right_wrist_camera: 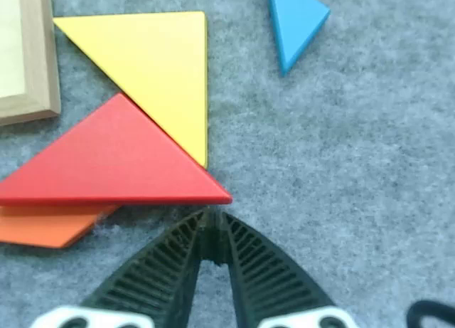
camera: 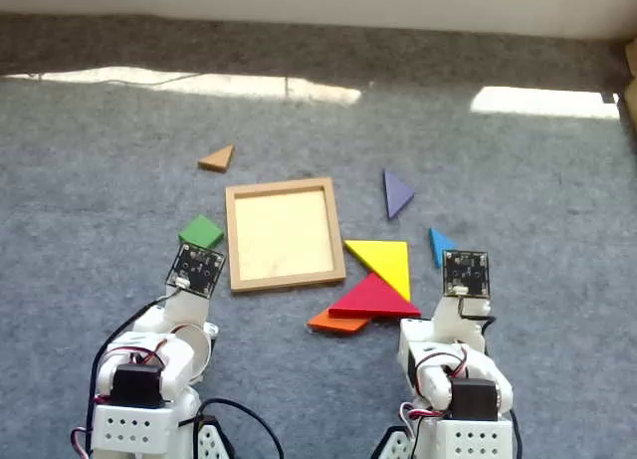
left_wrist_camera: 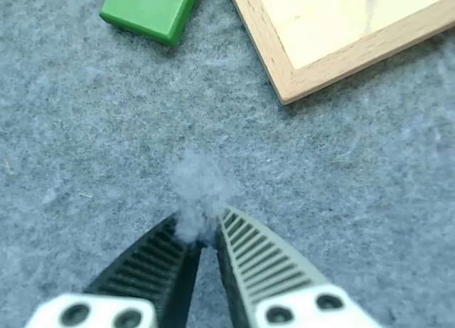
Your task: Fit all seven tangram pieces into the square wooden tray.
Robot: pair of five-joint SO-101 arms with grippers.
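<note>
High view: tray [camera: 232,240] sits on grey desk [camera: 100,180], ahead of and between left arm [camera: 194,270] and right arm [camera: 466,275]. All seven pieces lie outside it. Tan triangle [camera: 217,159] is beyond the far left corner and green square [camera: 201,232] just beside the left rim. Purple triangle [camera: 396,192] and blue triangle [camera: 440,244] lie to the right. Yellow triangle [camera: 386,263] has its tip at the right rim, with red triangle [camera: 374,300] against it. Orange piece [camera: 338,323] is partly under red.

Left wrist view: left jaws narrowed to a thin slit, holding nothing. Green square and tray corner lie ahead, well apart from tips.

Right wrist view: right jaws closed tip to tip, empty. Red's sharp corner is just beside the tips; blue lies farther ahead, apart.
</note>
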